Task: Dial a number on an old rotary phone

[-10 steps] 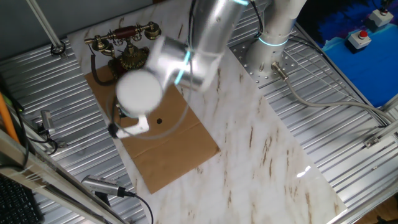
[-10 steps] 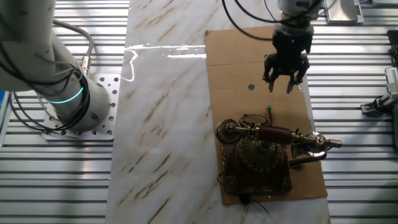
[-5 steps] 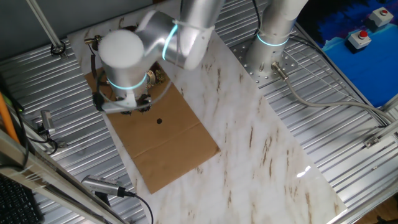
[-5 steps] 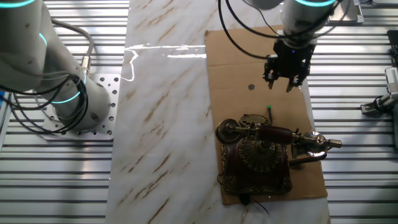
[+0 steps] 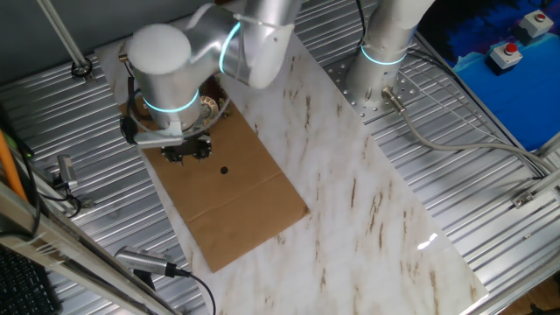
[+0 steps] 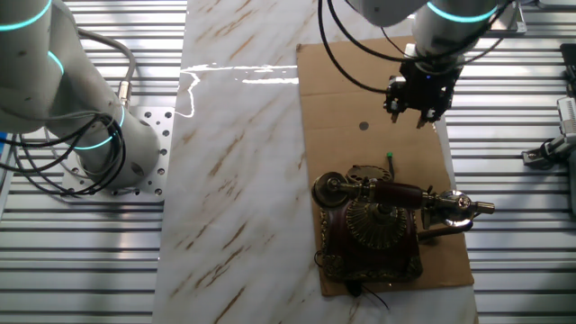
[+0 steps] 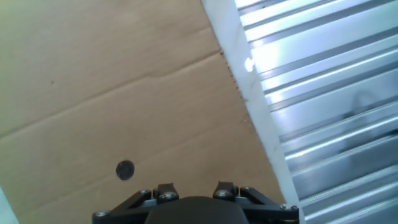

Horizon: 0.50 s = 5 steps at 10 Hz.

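Observation:
The old rotary phone (image 6: 376,225) stands at one end of a cardboard sheet (image 6: 342,81). It has a dark red-brown body with gold trim, and its brass-ended handset rests across the top. In one fixed view the arm hides most of the phone, and only a bit of gold trim (image 5: 212,106) shows. My gripper (image 6: 419,117) hangs over the cardboard, apart from the phone, with its fingers spread and nothing between them. It appears again as the gripper (image 5: 187,154) under the silver wrist. The hand view shows the hand's black base (image 7: 196,210) and bare cardboard, with the white marble edge and ribbed metal table beside it.
A thin black stick with a green tip (image 6: 391,160) lies on the cardboard between gripper and phone. A small black dot (image 6: 364,126) marks the sheet, the same dot (image 7: 125,169) seen from the hand. Ribbed metal table (image 7: 329,112) borders the cardboard edge. The arm's base (image 6: 108,153) stands beyond the marble slab.
The arm now covers the phone in one fixed view. The wrist has turned, and the gripper has shifted slightly.

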### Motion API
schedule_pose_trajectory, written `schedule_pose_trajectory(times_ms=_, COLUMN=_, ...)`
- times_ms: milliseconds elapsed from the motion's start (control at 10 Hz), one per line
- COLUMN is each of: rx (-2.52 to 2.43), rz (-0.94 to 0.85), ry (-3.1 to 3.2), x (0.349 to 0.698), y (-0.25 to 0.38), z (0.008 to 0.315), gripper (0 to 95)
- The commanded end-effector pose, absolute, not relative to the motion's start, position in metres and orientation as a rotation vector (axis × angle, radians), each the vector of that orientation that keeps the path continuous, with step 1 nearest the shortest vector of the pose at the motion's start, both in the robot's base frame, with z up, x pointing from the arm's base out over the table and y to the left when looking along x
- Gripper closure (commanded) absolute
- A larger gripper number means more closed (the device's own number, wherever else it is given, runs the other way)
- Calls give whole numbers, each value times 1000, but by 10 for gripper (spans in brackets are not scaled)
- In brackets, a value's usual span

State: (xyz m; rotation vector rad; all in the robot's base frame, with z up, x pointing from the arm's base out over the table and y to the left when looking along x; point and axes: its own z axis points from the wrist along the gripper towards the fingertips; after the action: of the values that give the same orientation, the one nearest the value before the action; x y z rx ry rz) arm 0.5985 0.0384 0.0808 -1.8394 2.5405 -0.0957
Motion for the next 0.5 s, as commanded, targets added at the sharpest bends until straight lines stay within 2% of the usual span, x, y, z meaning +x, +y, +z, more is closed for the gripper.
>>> schedule_pose_trajectory(times_ms=100, rx=-1780, rz=-18, ry=2533, x=599, y=40, z=82, gripper=570)
schedule_pose_trajectory(times_ms=500, rx=-1746, rz=2, ry=2546, x=601, y=46, z=86, gripper=570)
